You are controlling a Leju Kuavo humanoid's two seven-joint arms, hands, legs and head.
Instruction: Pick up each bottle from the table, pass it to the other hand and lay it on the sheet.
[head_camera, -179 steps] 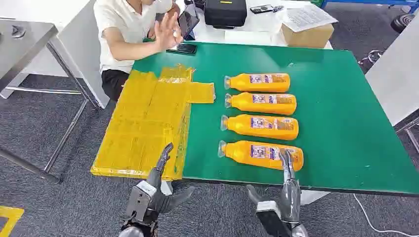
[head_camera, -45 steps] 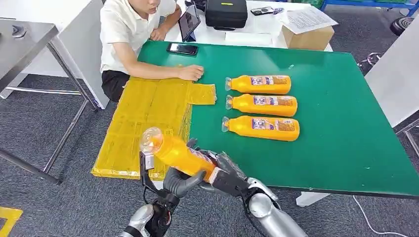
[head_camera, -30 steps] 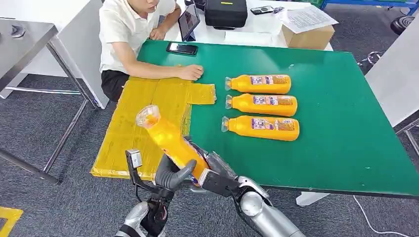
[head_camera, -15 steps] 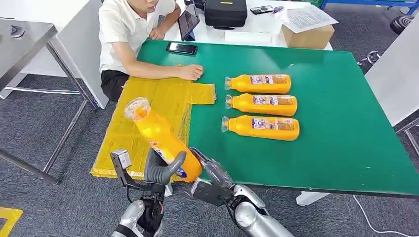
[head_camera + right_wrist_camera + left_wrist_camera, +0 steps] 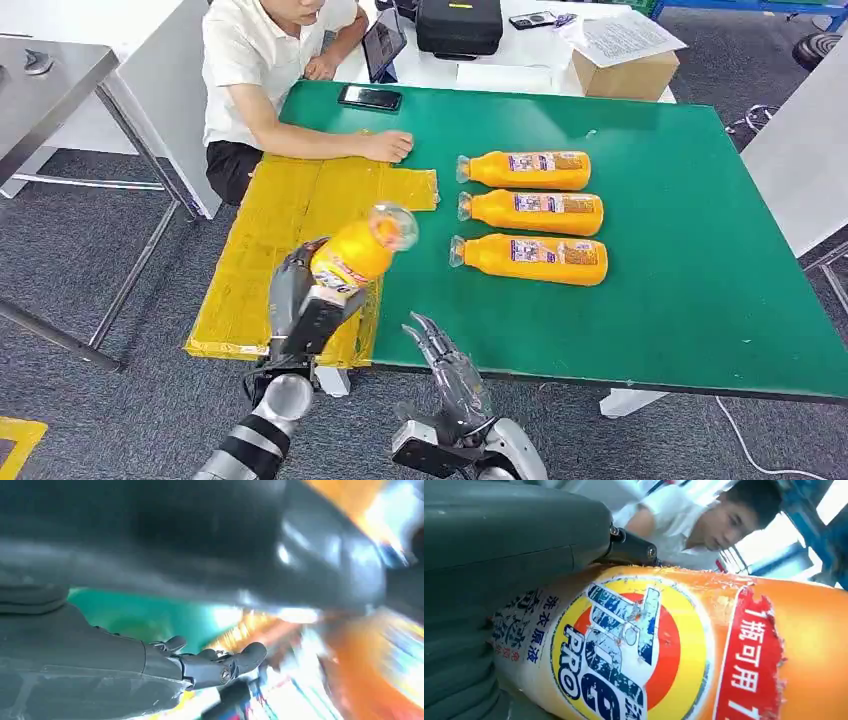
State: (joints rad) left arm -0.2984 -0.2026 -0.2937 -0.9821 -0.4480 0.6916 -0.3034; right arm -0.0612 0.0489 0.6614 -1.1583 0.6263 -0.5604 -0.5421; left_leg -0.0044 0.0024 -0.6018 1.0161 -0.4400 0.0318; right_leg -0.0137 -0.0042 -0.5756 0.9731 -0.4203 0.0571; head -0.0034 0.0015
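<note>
My left hand [image 5: 303, 300] grips an orange bottle [image 5: 358, 250] above the near part of the yellow sheet [image 5: 270, 240], its clear cap pointing toward the green table. The left wrist view shows the bottle's label [image 5: 624, 645] close up against the grey thumb [image 5: 514, 535]. My right hand [image 5: 445, 370] hovers at the table's near edge with fingers spread and nothing in it; its fingers [image 5: 215, 665] appear in the blurred right wrist view. Three more orange bottles [image 5: 525, 170] [image 5: 532, 208] [image 5: 530, 257] lie side by side on the green table [image 5: 700, 280].
A person sits at the far left corner, one hand [image 5: 388, 146] resting on the sheet's far edge. A phone [image 5: 370, 97] lies on the table's far edge; a tablet, a black case [image 5: 458, 25] and a cardboard box [image 5: 625, 72] lie beyond the table. A grey metal table [image 5: 50, 80] stands left.
The bottle has passed from my right hand to my left. The left hand has turned it so the cap points right. My right hand has let go and drawn back toward the table's near edge.
</note>
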